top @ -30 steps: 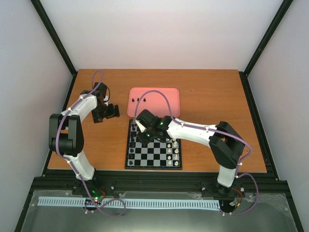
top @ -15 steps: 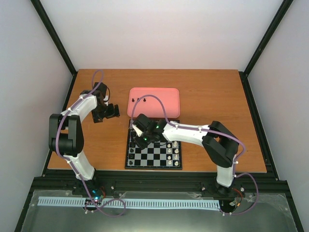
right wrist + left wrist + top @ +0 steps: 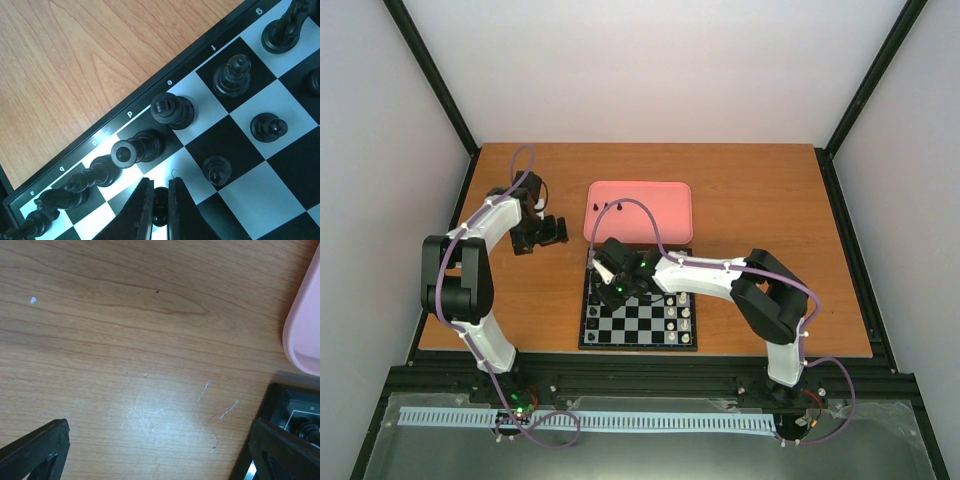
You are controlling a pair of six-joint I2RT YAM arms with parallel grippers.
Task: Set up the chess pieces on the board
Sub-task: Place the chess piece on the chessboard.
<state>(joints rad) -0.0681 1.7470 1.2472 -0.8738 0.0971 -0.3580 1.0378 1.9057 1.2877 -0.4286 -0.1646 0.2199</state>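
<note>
Tabletop (image 3: 760, 190), wood, carrying everything listed below.

Pink tray (image 3: 660, 215), far middle of the table: I count three small dark pieces (image 3: 608, 206) in its far left corner.

Chessboard (image 3: 635, 328), just on the near side of the tray: black chess pieces (image 3: 172, 110) fill the lettered edge row, with some pawns (image 3: 267, 127) in the next row. White pieces (image 3: 680, 312) stand on its right side.

Left gripper (image 3: 160, 450): jaws spread wide, holding nothing, over bare wood left of the tray.

Right gripper (image 3: 160, 187): fingers pinched on one black pawn (image 3: 160, 207) over a pale second-row square, near the queen (image 3: 135, 150).
</note>
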